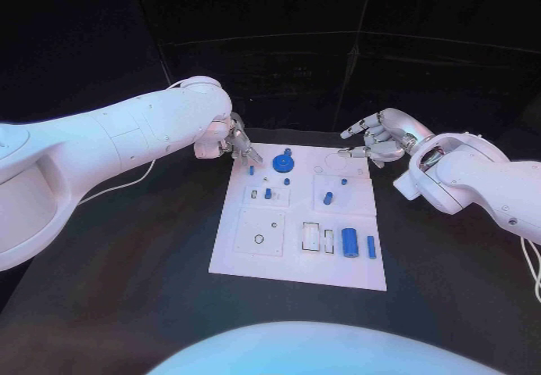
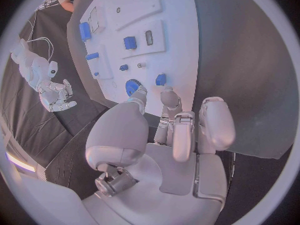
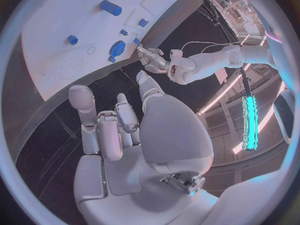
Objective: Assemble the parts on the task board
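The white task board [image 1: 295, 258] lies in the middle of the black counter [image 1: 135, 258], running from the centre of the head view down toward the lower middle. Small blue parts sit on it: a round blue knob [image 1: 282, 164] near its upper edge, a small blue peg [image 1: 328, 198] in the middle, and a large blue cylinder [image 1: 351, 242] beside a thin blue bar [image 1: 371, 247] at the lower right.

The left hand [image 1: 231, 141] hangs at the board's upper left corner, its fingers [image 1: 250, 153] pointing down toward the board just left of the round blue knob. In the left wrist view the fingertips [image 2: 167, 96] are close over the board's edge near the knob [image 2: 132, 87]; whether they touch it I cannot tell. They hold nothing.

The right hand [image 1: 381, 137] hovers off the board's upper right corner, palm turned toward the board, fingers loosely curled and apart, holding nothing.
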You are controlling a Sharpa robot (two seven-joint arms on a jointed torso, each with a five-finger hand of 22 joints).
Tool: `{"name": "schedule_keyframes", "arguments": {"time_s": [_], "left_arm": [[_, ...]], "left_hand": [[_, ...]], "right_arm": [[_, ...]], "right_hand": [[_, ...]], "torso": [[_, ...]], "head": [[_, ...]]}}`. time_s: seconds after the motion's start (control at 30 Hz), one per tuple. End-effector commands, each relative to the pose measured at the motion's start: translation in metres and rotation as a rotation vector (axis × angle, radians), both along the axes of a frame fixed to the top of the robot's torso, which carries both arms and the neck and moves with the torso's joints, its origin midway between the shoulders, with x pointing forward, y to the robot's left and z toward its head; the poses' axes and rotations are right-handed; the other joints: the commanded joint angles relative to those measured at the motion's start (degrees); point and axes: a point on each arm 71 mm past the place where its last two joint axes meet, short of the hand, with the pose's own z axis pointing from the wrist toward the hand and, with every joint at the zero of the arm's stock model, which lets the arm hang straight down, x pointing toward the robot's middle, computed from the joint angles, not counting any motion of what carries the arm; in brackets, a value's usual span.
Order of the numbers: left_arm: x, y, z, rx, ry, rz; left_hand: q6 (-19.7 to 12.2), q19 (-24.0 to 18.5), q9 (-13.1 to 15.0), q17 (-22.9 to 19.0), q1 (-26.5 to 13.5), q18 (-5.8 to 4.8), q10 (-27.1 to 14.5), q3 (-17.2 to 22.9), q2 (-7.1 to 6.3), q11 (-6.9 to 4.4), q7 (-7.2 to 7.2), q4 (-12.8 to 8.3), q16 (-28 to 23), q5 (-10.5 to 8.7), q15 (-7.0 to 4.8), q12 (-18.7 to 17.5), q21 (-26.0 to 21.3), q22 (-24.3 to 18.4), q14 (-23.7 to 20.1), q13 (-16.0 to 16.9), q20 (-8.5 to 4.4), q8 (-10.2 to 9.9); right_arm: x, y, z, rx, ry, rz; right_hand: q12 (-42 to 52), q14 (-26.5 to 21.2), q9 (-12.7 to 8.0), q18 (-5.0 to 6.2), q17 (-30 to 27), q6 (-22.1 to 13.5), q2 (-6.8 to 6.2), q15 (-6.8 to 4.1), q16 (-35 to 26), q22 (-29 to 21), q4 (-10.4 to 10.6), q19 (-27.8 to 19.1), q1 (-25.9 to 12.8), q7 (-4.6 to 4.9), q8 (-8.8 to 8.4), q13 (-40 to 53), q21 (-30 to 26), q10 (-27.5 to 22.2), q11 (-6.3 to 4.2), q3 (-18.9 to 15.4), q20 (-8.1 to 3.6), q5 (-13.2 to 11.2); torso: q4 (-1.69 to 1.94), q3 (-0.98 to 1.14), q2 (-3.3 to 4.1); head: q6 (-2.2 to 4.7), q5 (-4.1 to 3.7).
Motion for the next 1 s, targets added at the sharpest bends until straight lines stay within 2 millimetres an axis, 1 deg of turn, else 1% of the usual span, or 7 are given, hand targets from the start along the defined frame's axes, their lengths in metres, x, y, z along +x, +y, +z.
{"name": "schedule_keyframes", "arguments": {"time_s": [0.03, 0.13, 0.3, 0.43, 0.67, 1.0], "left_arm": [[0.003, 0.000, 0.002, 0.019, -0.041, -0.018], [0.003, -0.002, 0.001, 0.022, -0.036, -0.025], [0.002, -0.005, -0.001, 0.030, -0.016, -0.040], [0.002, -0.006, -0.003, 0.035, -0.001, -0.046], [0.002, -0.005, -0.006, 0.045, 0.021, -0.049], [0.001, -0.005, -0.010, 0.054, 0.041, -0.050]], "left_hand": [[0.5, 0.1, -0.1, 15.1, 0.5, 0.29, -0.2, -0.3, 0.17, -0.30, -0.14, 0.0, 0.2, -0.39, 0.28, 0.4, 0.0, 0.2, 6.2, 0.0, 0.04, 0.3], [0.6, 0.2, -0.1, 15.1, 0.6, 0.26, -0.1, -0.5, 0.20, -0.33, -0.17, 0.1, 0.2, -0.42, 0.25, 0.6, 0.2, 0.3, 6.2, 0.1, 0.03, 0.5], [0.7, 0.3, -0.1, 15.1, 0.8, 0.24, -0.1, -0.7, 0.26, -0.37, -0.23, 0.1, 0.2, -0.45, 0.23, 0.6, 0.2, 0.5, 6.2, 0.0, 0.00, 0.7], [0.8, 0.3, -0.1, 15.1, 0.9, 0.24, -0.1, -0.8, 0.34, -0.39, -0.25, 0.1, 0.2, -0.45, 0.21, 0.6, 0.2, 0.4, 6.2, 0.0, -0.01, 0.8], [0.8, 0.3, -0.3, 15.1, 2.3, 0.21, -0.1, -1.1, 1.04, -0.46, -0.32, -0.2, 0.2, -0.31, 0.15, 0.7, 0.3, 0.6, 6.2, -0.2, -0.07, 1.1], [0.7, 0.4, -0.6, 15.1, 3.8, 0.17, -0.2, -1.4, 1.78, -0.49, -0.34, -0.6, 0.2, -0.17, 0.13, 0.8, 0.3, 0.7, 6.2, -0.5, -0.11, 1.5]], "right_arm": [[0.000, 0.001, 0.002, 0.006, -0.007, 0.010], [0.000, 0.002, 0.002, 0.006, -0.007, 0.010], [0.000, 0.002, 0.001, 0.006, -0.006, 0.012], [0.000, 0.003, 0.001, 0.006, -0.006, 0.013], [0.000, 0.003, 0.001, 0.006, -0.006, 0.014], [0.000, 0.003, 0.001, 0.006, -0.006, 0.015]], "right_hand": [[0.0, 3.5, -0.1, 0.46, 4.4, -0.3, 0.22, -0.13, -0.2, -0.1, 0.1, -0.4, -0.4, -0.26, 0.32, -0.1, -0.3, -0.1, 0.00, -0.3, -0.03, 0.3], [0.0, 3.5, -0.1, 0.46, 4.4, -0.3, 0.22, -0.13, -0.2, -0.1, 0.1, -0.4, -0.4, -0.26, 0.32, -0.1, -0.3, -0.1, 0.00, -0.3, -0.03, 0.3], [0.0, 3.5, -0.1, 0.46, 4.4, -0.3, 0.22, -0.13, -0.2, -0.1, 0.1, -0.4, -0.4, -0.26, 0.32, -0.1, -0.3, -0.1, 0.00, -0.3, -0.03, 0.3], [0.0, 3.5, -0.1, 0.46, 4.4, -0.3, 0.22, -0.13, -0.2, -0.1, 0.1, -0.4, -0.4, -0.26, 0.32, -0.1, -0.3, -0.1, 0.00, -0.3, -0.03, 0.3], [0.0, 3.5, -0.1, 0.46, 4.5, -0.3, 0.34, -0.14, -0.1, -0.1, 0.2, -0.4, -0.3, -0.26, 0.38, -0.1, -0.3, -0.1, -0.01, -0.3, -0.03, 0.4], [0.0, 3.5, -0.1, 0.46, 4.5, -0.3, 0.34, -0.14, -0.1, -0.1, 0.2, -0.4, -0.3, -0.26, 0.38, -0.1, -0.3, -0.1, -0.01, -0.3, -0.03, 0.4]], "torso": [[-0.05, 0.04, -0.01], [-0.03, 0.05, -0.01], [0.05, 0.04, -0.04], [0.08, 0.05, -0.07], [0.01, 0.01, -0.07], [0.05, 0.04, -0.06]], "head": [[0.06, 0.08], [0.14, 0.21], [0.00, 0.07], [0.08, 0.08], [0.05, 0.19], [-0.02, 0.12]]}}
